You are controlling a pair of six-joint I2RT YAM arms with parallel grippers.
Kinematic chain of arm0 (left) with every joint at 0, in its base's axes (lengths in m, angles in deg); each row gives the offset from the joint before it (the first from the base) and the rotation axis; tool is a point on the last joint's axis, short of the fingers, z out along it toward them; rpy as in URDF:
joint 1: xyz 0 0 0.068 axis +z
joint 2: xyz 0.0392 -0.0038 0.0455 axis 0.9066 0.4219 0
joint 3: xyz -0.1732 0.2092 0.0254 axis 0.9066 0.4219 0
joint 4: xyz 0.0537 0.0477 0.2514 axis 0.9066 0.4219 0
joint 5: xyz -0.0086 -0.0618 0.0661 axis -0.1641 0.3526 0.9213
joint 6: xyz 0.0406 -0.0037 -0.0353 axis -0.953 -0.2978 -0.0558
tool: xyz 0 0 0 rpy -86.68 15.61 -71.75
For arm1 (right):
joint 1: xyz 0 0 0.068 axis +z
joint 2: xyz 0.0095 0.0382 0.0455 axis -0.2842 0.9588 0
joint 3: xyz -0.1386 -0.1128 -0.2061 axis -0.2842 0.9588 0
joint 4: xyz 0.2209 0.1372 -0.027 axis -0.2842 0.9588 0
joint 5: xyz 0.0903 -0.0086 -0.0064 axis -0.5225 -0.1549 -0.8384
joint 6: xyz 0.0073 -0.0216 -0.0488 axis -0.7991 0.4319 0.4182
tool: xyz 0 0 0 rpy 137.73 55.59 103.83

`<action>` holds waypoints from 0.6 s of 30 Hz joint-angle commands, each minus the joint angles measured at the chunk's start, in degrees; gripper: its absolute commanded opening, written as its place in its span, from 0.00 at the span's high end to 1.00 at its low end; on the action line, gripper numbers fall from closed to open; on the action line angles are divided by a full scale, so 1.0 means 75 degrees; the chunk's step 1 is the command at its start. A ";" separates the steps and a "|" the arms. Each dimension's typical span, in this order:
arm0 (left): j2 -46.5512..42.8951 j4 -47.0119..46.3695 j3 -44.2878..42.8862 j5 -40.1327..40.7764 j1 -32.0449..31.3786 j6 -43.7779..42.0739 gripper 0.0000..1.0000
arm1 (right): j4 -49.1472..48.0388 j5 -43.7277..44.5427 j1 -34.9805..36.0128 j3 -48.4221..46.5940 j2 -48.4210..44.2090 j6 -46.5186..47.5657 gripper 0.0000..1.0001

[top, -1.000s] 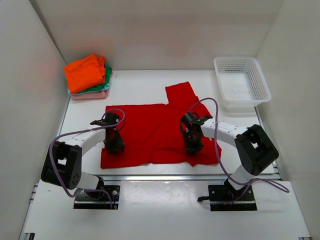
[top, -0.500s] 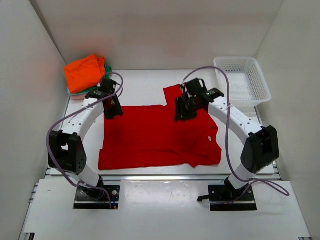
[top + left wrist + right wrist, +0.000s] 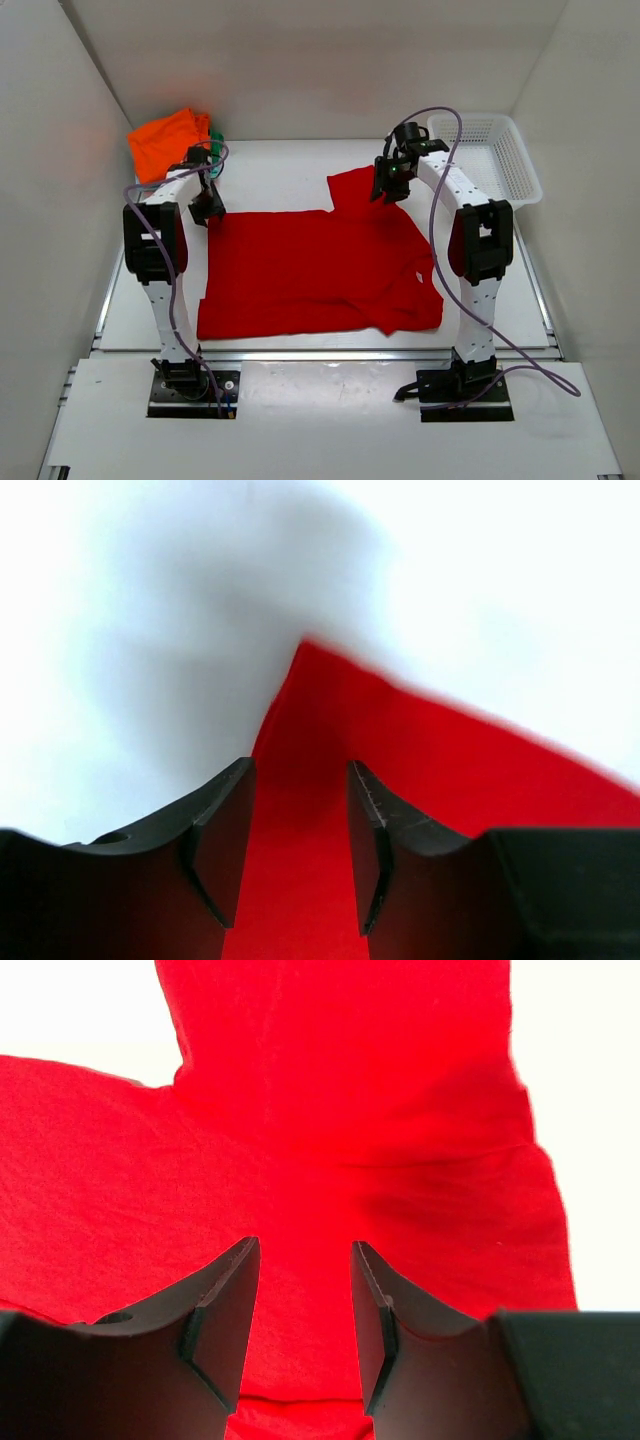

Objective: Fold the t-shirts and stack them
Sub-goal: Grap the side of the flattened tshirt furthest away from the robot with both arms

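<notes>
A bright red t-shirt (image 3: 310, 270) lies spread flat on the white table, one sleeve pointing to the back. My left gripper (image 3: 207, 210) hovers over its far left corner, open, and the left wrist view shows that corner of the shirt (image 3: 450, 770) below the left gripper (image 3: 300, 765). My right gripper (image 3: 388, 190) is open over the back sleeve, with red cloth (image 3: 350, 1090) filling the right wrist view under the right gripper (image 3: 305, 1245). A folded orange t-shirt (image 3: 163, 140) lies on a green one (image 3: 215, 140) at the back left.
A white mesh basket (image 3: 485, 160) stands at the back right corner. White walls close in the table on three sides. The left arm reaches close beside the folded stack. Purple cables loop off both arms.
Both arms have swung from the shirt's near half to its far edge, the left toward the back left corner, the right toward the back sleeve. The right jaws have widened.
</notes>
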 commanded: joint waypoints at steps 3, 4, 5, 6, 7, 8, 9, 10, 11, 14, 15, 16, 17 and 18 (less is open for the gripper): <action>0.0121 -0.0321 -0.0850 0.0272 0.0225 -0.0263 0.47 | -0.0109 -0.0172 -0.0059 -0.0224 -0.0103 0.0084 0.61; 0.0203 -0.0333 -0.0921 0.0318 0.0248 -0.0309 0.47 | -0.0132 -0.0231 -0.0082 -0.0271 -0.0080 0.0096 0.61; 0.0296 -0.0438 -0.0968 0.0319 0.0225 -0.0368 0.46 | -0.0132 -0.0254 -0.0117 -0.0283 -0.0103 0.0073 0.61; 0.0309 -0.0474 -0.1026 0.0319 0.0236 -0.0334 0.46 | -0.0109 -0.0255 -0.0106 -0.0271 -0.0068 0.0038 0.61; 0.0367 -0.0451 -0.1085 0.0261 0.0236 -0.0380 0.46 | -0.0120 -0.0266 -0.0117 -0.0283 -0.0056 -0.0021 0.61; 0.0449 -0.0416 -0.1167 0.0202 0.0202 -0.0276 0.46 | -0.0120 -0.0255 -0.0152 -0.0248 -0.0033 0.0014 0.61; 0.0519 -0.0404 -0.1167 0.0213 0.0201 -0.0298 0.47 | -0.0109 -0.0255 -0.0211 -0.0282 -0.0033 -0.0009 0.61; 0.0543 -0.0438 -0.1109 0.0213 0.0178 -0.0240 0.46 | -0.0132 -0.0255 -0.0234 -0.0306 -0.0009 0.0049 0.61; 0.0555 -0.0474 -0.1051 0.0202 0.0143 -0.0274 0.47 | -0.0132 -0.0301 -0.0223 -0.0329 -0.0009 0.0026 0.61; 0.0555 -0.0637 -0.0782 0.0131 0.0096 -0.0217 0.46 | -0.0074 -0.0336 -0.0317 -0.0353 0.0038 0.0014 0.60; 0.0532 -0.0754 -0.0665 0.0050 0.0096 -0.0216 0.46 | -0.0108 -0.0325 -0.0259 -0.0307 0.0107 0.0014 0.61; 0.0543 -0.0848 -0.0594 0.0014 0.0096 -0.0216 0.47 | -0.0132 -0.0313 -0.0316 -0.0341 0.0062 0.0037 0.61; 0.0532 -0.0884 -0.0489 0.0026 0.0119 -0.0146 0.46 | -0.0155 -0.0313 -0.0340 -0.0330 0.0073 0.0037 0.61; 0.0520 -0.1000 -0.0360 -0.0021 0.0142 -0.0134 0.47 | -0.0179 -0.0325 -0.0340 -0.0318 0.0119 0.0014 0.61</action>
